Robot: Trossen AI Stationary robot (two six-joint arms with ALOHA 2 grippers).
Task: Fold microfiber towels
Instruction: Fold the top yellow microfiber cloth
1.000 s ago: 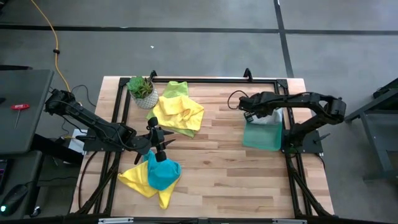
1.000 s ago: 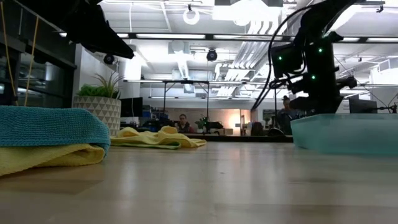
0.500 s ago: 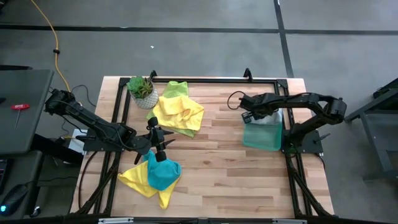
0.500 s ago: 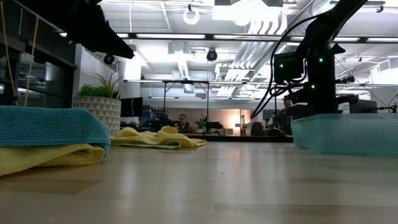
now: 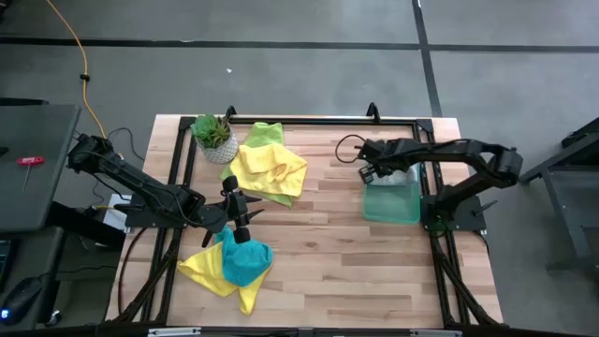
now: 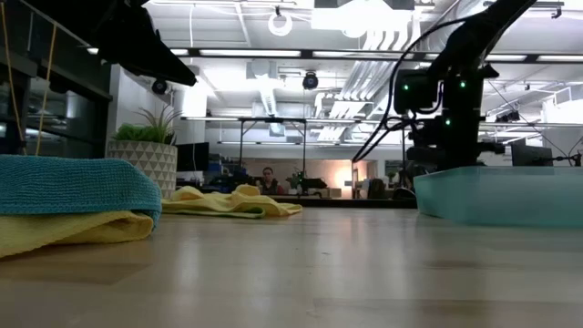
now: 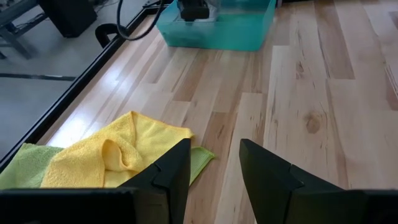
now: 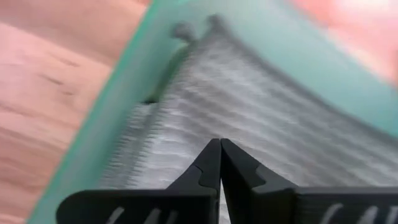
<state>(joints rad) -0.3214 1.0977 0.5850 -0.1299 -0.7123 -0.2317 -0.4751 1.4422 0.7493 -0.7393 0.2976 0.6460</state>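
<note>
A teal blue towel [image 5: 246,261] lies crumpled on a yellow towel [image 5: 208,271] at the table's near left; both show in the low view [image 6: 73,187]. Another yellow towel [image 5: 269,167] lies on a lime green one [image 5: 266,133] at the far left. My left gripper [image 5: 239,217] hangs open and empty above the teal towel's far edge. A grey towel [image 8: 249,106] lies in the translucent green tray [image 5: 391,198] at the right. My right gripper [image 5: 370,174] is shut, its tips [image 8: 219,144] down inside the tray near its far left corner. My right gripper's shut fingers slant down into the tray from the table's far side, with their tips at the grey towel's top surface [image 8: 214,127] near the tray's wall [image 8: 118,106]. The tips hide the spot, so whether they press on the towel I cannot tell.
A small potted plant [image 5: 213,136] stands at the far left corner, beside the yellow and lime towels. A black frame runs along the table's edges [image 5: 309,120]. Bare wood lies between the towels and the tray [image 5: 328,225].
My right gripper has gone a little toward the table's left edge, and the green tray has slid the same way with it.
</note>
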